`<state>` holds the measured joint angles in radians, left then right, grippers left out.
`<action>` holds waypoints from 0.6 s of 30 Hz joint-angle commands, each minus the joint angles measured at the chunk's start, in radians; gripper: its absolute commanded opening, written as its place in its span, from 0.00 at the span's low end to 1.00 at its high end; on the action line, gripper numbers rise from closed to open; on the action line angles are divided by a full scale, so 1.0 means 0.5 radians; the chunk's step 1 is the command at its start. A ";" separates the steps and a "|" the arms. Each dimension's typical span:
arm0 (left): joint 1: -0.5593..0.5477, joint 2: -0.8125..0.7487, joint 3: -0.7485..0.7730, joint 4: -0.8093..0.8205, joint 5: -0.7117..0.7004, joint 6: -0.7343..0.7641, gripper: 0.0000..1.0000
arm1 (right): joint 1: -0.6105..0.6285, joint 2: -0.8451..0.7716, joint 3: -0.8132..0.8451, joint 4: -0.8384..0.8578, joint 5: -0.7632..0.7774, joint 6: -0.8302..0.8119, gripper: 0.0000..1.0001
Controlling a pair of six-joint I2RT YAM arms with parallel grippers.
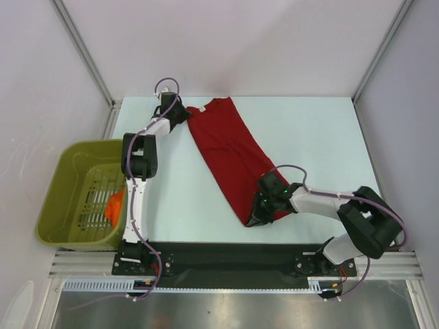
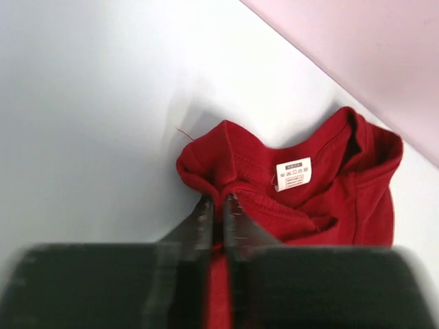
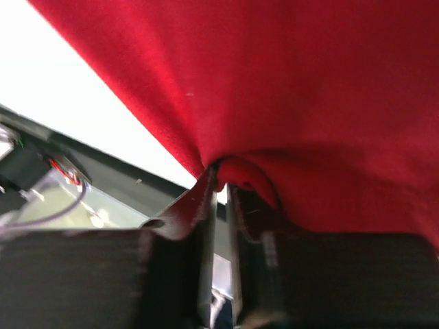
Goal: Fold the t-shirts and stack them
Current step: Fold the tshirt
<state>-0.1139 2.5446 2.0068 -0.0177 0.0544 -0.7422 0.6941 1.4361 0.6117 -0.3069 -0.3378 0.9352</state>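
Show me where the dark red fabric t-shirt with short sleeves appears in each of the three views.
Top external: the dark red fabric t-shirt lies diagonally across the middle, with its collar end far left.
Left wrist: the t-shirt and its collar fill the lower centre, pinched by the left gripper.
Right wrist: the t-shirt fills the upper right, pinched by the right gripper.
Shared landmark: the pale table beneath it.

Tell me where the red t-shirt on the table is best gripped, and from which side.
Grip the t-shirt at its two short ends, since it lies as one long narrow strip: the neck end from the far left, the bottom end from the near right. The left gripper and right gripper pinch there.
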 commanded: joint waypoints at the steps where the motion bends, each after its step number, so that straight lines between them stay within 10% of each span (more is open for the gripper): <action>1: 0.019 0.004 0.165 0.171 0.161 0.125 0.18 | 0.222 0.150 0.163 0.068 -0.045 0.038 0.17; 6: 0.010 -0.326 -0.061 0.051 0.164 0.337 0.50 | 0.462 0.297 0.573 -0.110 -0.116 -0.253 0.48; 18: -0.018 -1.401 -0.835 -0.642 0.317 0.647 0.72 | 0.134 -0.132 0.648 -0.663 -0.128 -0.781 1.00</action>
<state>-0.1146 1.9625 1.6348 -0.2489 0.1432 -0.4866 0.8230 1.4334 0.9840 -0.5705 -0.3656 0.6147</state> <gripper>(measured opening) 0.724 0.976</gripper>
